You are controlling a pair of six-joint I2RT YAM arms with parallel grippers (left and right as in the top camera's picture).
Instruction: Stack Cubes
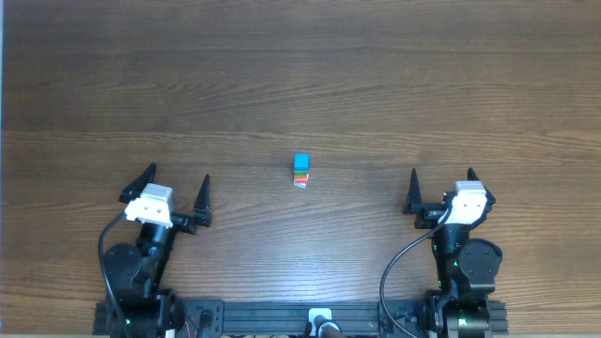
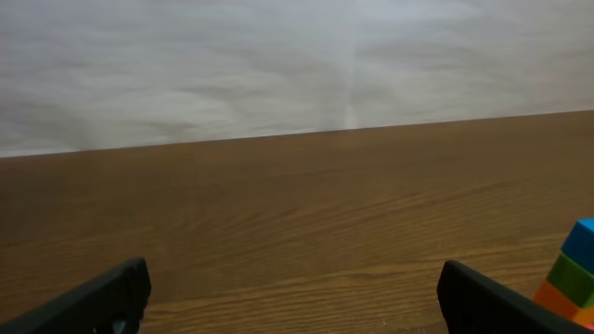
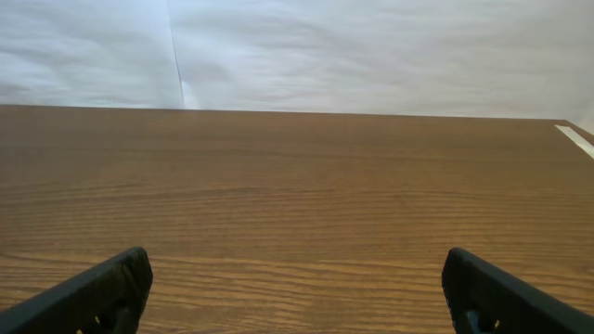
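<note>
A stack of cubes (image 1: 301,172) stands near the middle of the wooden table (image 1: 300,84), blue on top, then green, orange and red below. The left wrist view catches the stack (image 2: 575,274) at its edge, showing blue, green and orange. My left gripper (image 1: 172,189) rests open near the front left of the table, well left of the stack, with nothing between its fingers (image 2: 102,301). My right gripper (image 1: 441,188) stands open at the front right, equally far from the stack, its fingers (image 3: 501,297) holding nothing.
Bare wooden table stretches all around the stack and toward the far edge. A white wall (image 3: 371,56) rises behind the table's far edge. Both arm bases sit along the front rail (image 1: 310,319).
</note>
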